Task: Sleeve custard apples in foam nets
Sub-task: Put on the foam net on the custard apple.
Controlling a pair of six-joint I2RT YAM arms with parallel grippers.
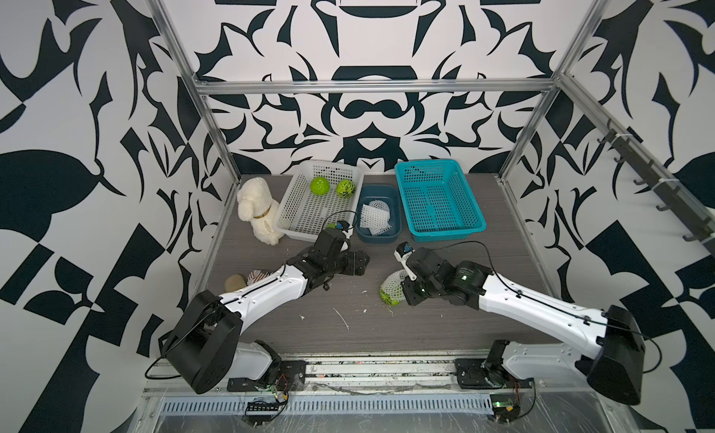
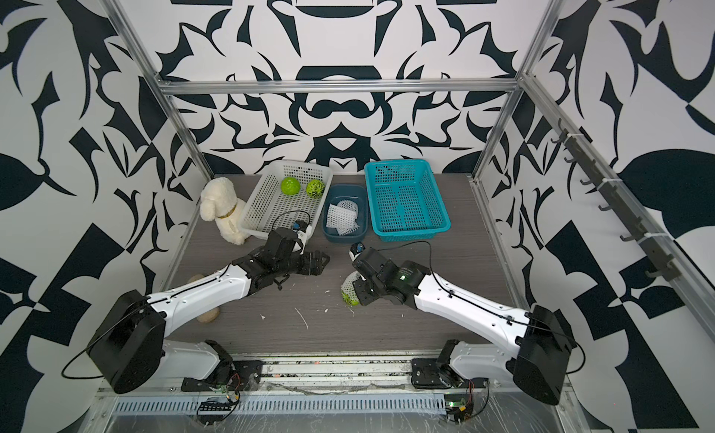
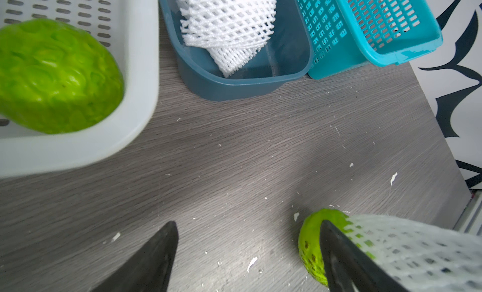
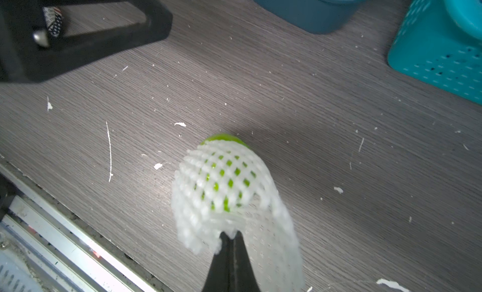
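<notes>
1. Table (image 1: 425, 322) – grey wood-grain, both arms reach in over it.
2. Teal basket (image 1: 427, 164) – past the right gripper's tips, well apart from it.
3. White basket (image 1: 290, 197) – just past the left gripper; its near corner sits under that wrist.
4. Plush dog (image 1: 257, 210) – beside the white basket, on the side away from both grippers.
5. Dark blue tub (image 1: 377, 238) – between the two baskets, ahead of both grippers.
6. Left gripper (image 3: 247, 224) – jaws wide apart, nothing between them.
7. Right gripper (image 4: 230, 235) – jaws pinched together on the loose edge of the foam net (image 4: 221, 173).
8. Sleeved custard apple (image 4: 224, 138) – right at the right gripper's tips, green end poking out of the net, near the left gripper; can't tell if it's lifted.
9. Bare custard apples: two (image 1: 320, 186) (image 1: 345, 188) at the white basket's far end, one (image 3: 54, 76) in the corner nearest the left gripper.
10. Spare foam nets (image 1: 373, 216) – piled in the tub.
11. White scratches and chips – scattered in the table top around both grippers.
</notes>
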